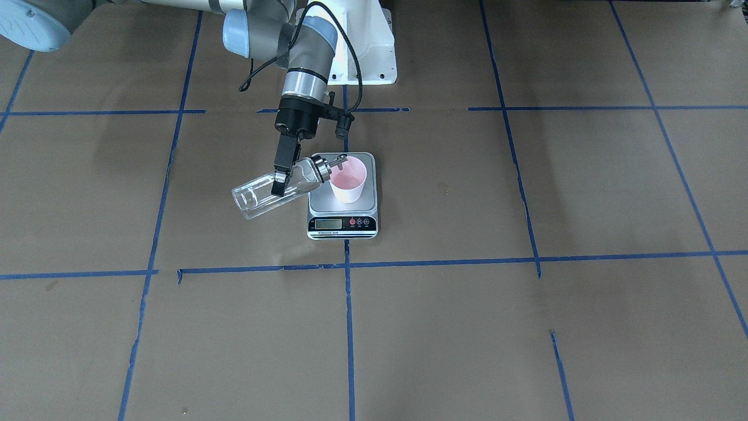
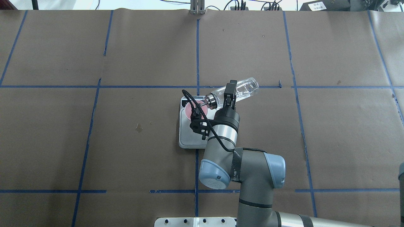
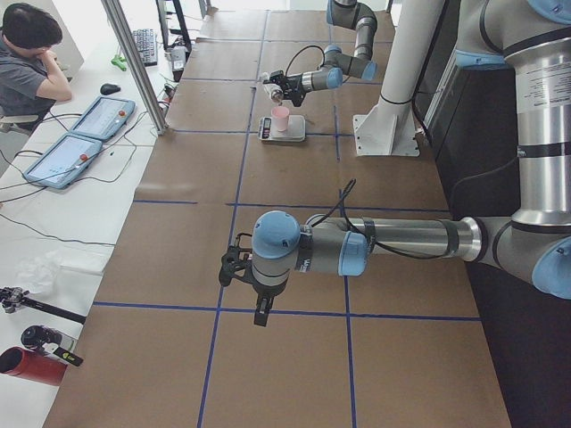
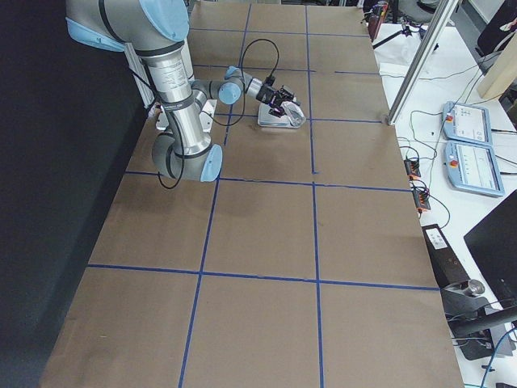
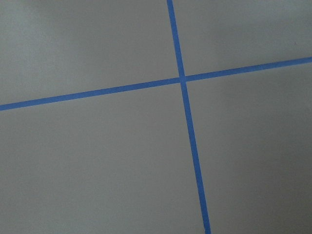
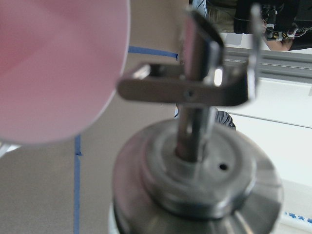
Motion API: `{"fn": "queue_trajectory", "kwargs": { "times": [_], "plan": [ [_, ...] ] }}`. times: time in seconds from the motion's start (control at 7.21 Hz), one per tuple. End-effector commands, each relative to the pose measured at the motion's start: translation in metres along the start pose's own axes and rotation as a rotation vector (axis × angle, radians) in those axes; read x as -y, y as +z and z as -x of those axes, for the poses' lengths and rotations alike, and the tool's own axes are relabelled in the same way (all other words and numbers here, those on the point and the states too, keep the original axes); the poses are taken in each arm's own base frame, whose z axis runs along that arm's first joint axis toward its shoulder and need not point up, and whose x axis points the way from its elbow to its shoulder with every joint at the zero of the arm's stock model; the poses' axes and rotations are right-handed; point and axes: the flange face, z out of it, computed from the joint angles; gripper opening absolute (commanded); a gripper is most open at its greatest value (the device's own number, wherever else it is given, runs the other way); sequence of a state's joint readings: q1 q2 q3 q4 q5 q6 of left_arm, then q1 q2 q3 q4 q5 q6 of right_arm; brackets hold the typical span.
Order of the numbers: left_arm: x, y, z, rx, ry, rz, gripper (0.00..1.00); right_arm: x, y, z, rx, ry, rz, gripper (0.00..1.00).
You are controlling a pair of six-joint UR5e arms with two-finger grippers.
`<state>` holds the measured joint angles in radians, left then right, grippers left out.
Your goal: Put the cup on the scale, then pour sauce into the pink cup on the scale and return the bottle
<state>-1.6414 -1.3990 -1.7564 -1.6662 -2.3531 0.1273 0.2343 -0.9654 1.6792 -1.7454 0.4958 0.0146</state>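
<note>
Worktop (image 1: 526,327): brown paper cover, marked into squares with blue tape (image 1: 444,261).
Scale (image 1: 318,202): flat on the worktop near the centre line, display facing away from the robot.
Cup (image 1: 349,181): upright on the scale's plate, within its edges. Pale pink inside, whitish outer wall.
Bottle (image 1: 263,196): clear glass with a silver cap, tipped nearly level. Spout (image 1: 338,161) is over the cup's mouth, and the base hangs out past the scale's side.
Sauce: colourless. No stream or fill level can be made out.
Right gripper (image 1: 280,178): clenched across the bottle's middle.
Left gripper (image 3: 259,312): well apart, over bare worktop. Empty. Cannot tell whether released or clenched.
Step, as judged: pouring. The return of the bottle is outstanding.
Risk 1: spout sits near the rim, so a small drift would put sauce on the plate.
Risk 2: smooth glass may turn in the grip, causing an overpour.
Risk 3: spout may nudge the light cup and tip it.
</note>
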Motion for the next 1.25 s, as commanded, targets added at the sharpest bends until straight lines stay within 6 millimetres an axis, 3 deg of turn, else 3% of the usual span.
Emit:
{"fn": "queue_trajectory", "kwargs": {
  "times": [0.0,0.28,1.11],
  "plan": [
    [0.0,0.0,0.0,0.0,0.001,-0.001,1.0,-0.003,0.002,-0.009,-0.027,-0.057,0.009,0.0],
    [0.001,-0.001,0.0,0.0,0.003,-0.003,1.0,-0.006,0.007,-0.016,-0.062,-0.112,0.019,0.0],
    [0.001,-0.001,-0.001,0.001,0.004,-0.004,1.0,-0.016,0.014,-0.009,-0.083,-0.155,0.034,0.0]
  ]
}}
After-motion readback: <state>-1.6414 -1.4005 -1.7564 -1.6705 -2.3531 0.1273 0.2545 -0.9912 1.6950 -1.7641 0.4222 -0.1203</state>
